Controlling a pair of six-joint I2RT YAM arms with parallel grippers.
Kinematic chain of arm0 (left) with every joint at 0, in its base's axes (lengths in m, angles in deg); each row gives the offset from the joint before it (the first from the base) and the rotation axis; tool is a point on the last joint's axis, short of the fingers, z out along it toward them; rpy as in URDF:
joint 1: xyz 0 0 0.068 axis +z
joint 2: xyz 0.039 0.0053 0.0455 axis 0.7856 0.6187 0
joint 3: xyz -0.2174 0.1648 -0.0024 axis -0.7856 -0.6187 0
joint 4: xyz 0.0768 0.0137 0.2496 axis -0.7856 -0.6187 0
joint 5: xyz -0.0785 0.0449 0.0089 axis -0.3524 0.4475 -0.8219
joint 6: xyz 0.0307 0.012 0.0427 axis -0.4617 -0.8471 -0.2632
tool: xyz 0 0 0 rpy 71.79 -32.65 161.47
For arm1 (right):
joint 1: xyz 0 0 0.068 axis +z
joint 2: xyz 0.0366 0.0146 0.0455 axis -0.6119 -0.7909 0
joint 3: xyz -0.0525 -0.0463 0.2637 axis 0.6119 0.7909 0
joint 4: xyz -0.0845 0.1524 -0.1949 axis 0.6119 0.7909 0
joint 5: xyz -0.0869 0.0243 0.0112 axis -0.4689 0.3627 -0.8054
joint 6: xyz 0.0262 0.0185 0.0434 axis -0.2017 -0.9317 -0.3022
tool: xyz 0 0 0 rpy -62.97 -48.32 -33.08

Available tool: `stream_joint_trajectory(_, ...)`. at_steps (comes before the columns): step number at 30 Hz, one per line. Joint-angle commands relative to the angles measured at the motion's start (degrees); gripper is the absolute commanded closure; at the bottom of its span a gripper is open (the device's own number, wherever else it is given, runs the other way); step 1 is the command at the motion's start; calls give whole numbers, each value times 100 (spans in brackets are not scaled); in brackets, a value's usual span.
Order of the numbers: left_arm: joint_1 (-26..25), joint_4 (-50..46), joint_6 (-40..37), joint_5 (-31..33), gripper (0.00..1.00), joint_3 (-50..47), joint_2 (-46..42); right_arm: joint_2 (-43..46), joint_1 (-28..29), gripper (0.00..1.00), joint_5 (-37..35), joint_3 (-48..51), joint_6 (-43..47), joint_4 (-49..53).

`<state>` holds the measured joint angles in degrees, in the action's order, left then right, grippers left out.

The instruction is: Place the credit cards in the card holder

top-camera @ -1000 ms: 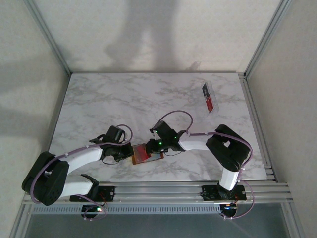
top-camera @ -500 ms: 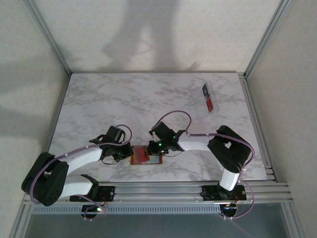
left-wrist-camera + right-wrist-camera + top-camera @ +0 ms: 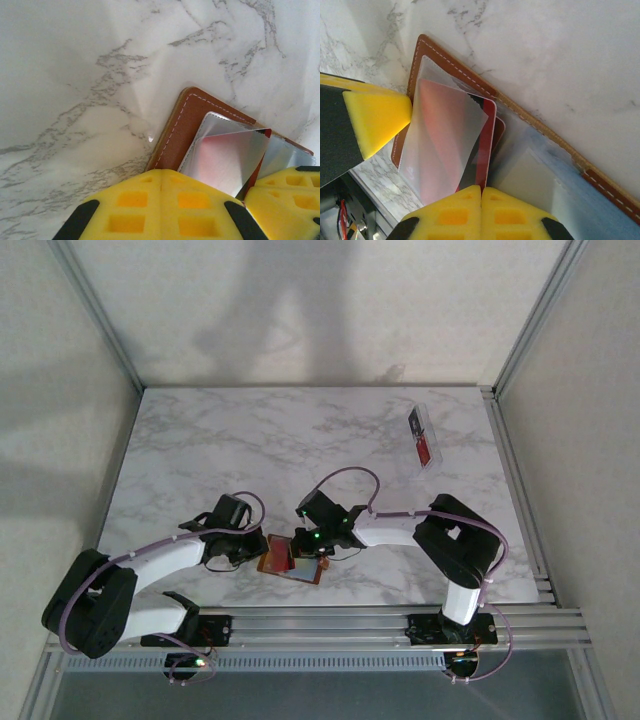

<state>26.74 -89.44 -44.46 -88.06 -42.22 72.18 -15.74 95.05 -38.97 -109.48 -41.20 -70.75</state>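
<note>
The card holder (image 3: 290, 558) lies open at the near edge of your marble surface (image 3: 250, 440), pale walls (image 3: 60, 360) around; left pincer (image 3: 160, 176) and right pincer (image 3: 481, 194) both clenched.

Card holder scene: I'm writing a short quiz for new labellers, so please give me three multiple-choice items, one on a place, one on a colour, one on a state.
1. Where on the marble table is the clear tray?
A. far right
B. near left corner
C. dead centre

2. What colour is the credit card under the card holder's clear sleeve?
A. teal
B. red
C. white

3. How is the card holder?
A. folded and snapped shut
B. standing on edge
C. lying open

Answers: 1 A, the top view shows it by the far right edge; 2 B, red shows through the sleeve in the right wrist view; 3 C, its inner pockets face up.
</note>
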Motion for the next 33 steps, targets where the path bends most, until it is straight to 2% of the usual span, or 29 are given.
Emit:
stream_joint_trajectory(1, 25, -307, 42, 270, 100, -79, 2, 115, 128, 100, -253, 116, -169, 109)
stream_joint_trajectory(19, 19, -255, 462, 289, 100, -373, -214, 553, 206, 100, -885, 571, -1205, 271)
stream_joint_trajectory(33, 24, -82, 783, 12, 100, -652, -334, 515, 746, 100, -2024, 724, -2436, -41)
